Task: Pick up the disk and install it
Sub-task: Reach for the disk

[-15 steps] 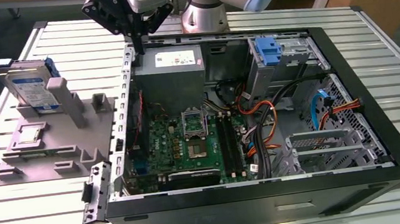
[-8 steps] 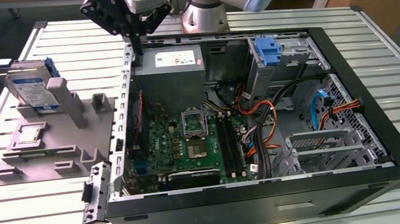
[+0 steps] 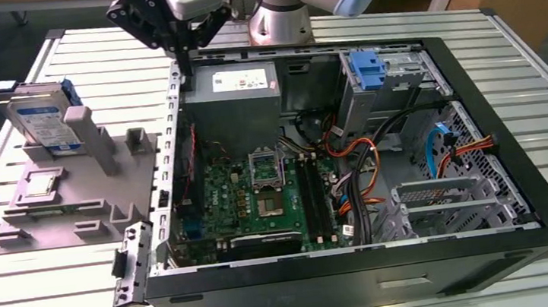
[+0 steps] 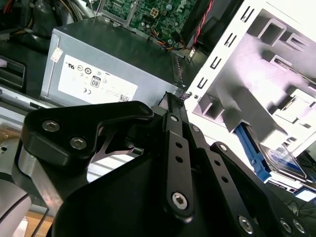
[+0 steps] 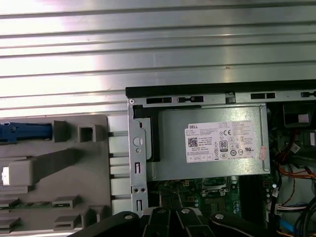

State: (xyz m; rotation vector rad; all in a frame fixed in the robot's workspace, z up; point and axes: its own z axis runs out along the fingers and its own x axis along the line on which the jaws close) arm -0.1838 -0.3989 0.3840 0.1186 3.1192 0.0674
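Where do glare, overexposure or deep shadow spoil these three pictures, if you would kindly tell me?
First wrist view: glare lays bright bands across the ribbed metal table. Second wrist view: the grey parts fixture is washed out with a purplish tint, while the pincer is dark in the foreground. Exterior view: the computer case is shaded inside.

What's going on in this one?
A single robot arm is working at an open computer case. Its gripper hangs shut and empty over the case's rim, next to the power supply. The disk stands upright in a grey holder outside the case, on the exterior view's left. It is apart from the gripper and not yet picked up.
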